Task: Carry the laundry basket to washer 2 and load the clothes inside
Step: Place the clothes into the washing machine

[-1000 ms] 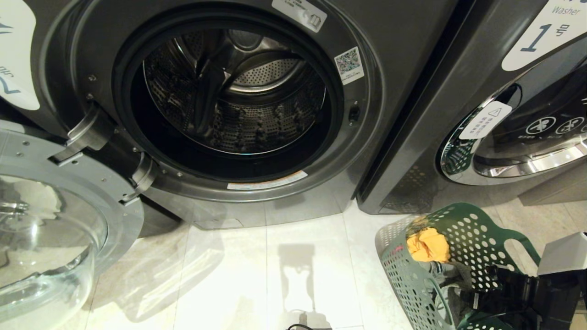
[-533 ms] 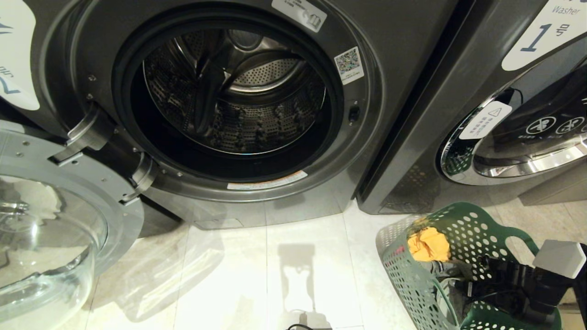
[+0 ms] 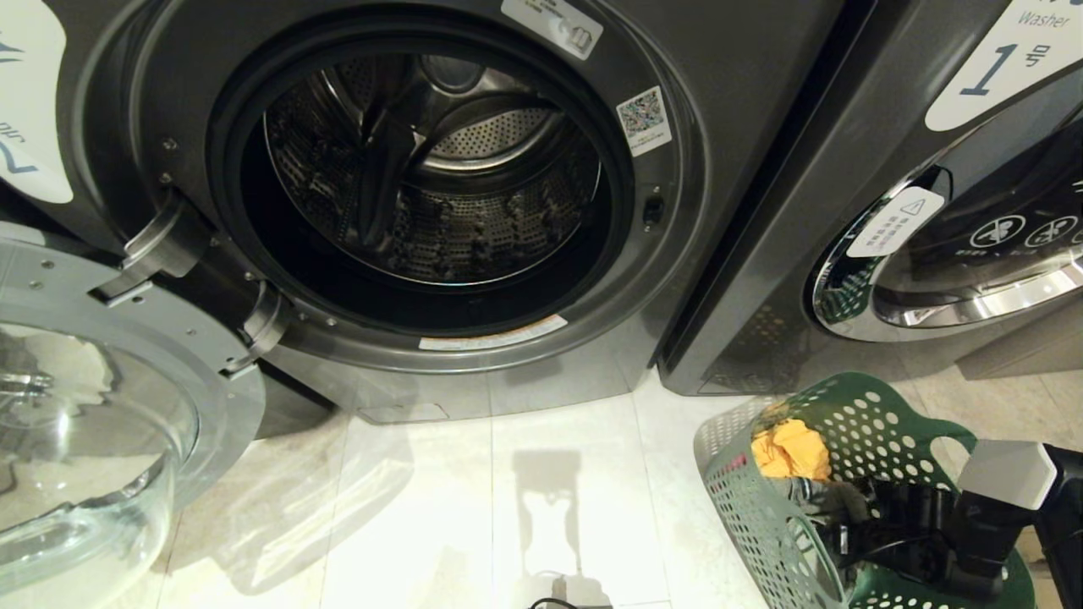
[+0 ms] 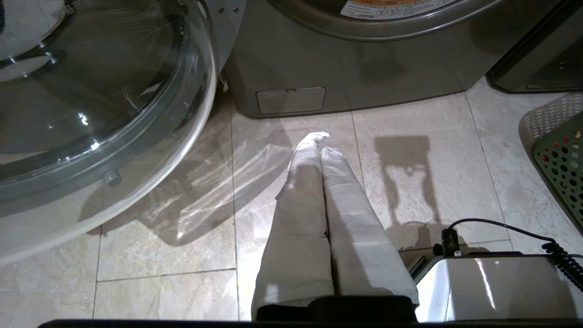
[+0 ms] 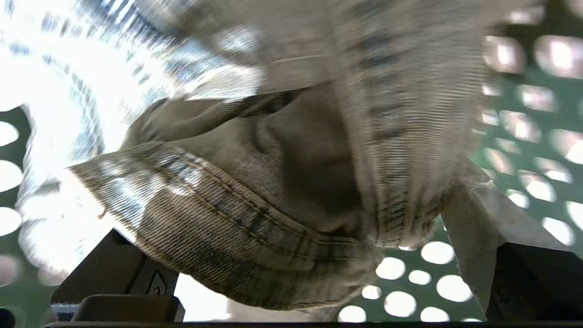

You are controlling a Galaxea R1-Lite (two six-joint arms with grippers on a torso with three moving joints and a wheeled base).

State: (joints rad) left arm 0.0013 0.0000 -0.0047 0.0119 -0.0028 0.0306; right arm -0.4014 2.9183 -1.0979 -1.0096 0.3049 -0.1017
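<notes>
**Now: right gripper down in the basket, washer 2 open**

Head view: washer 2 (image 3: pixel 406 169) door (image 3: pixel 93 406) swung open, drum bare. Laundry basket (image 3: pixel 854 414) on the floor tiles (image 3: pixel 474 507) right of it, before washer 1 (image 3: pixel 931 211); yellow-orange cloth (image 3: pixel 791 450) at its far end. Right gripper (image 3: pixel 880 529) reaches inside.

Left wrist view: left gripper (image 4: pixel 321 139) fingers pressed together, empty, above the tiles.

Right wrist view: fingers (image 5: pixel 116 269) spread wide either side of the grey denim jeans (image 5: pixel 255 182); not clamped.

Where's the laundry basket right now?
Head view, lower right: the laundry basket stands on the floor tiles below washer 1, right of the open washer 2.
</notes>
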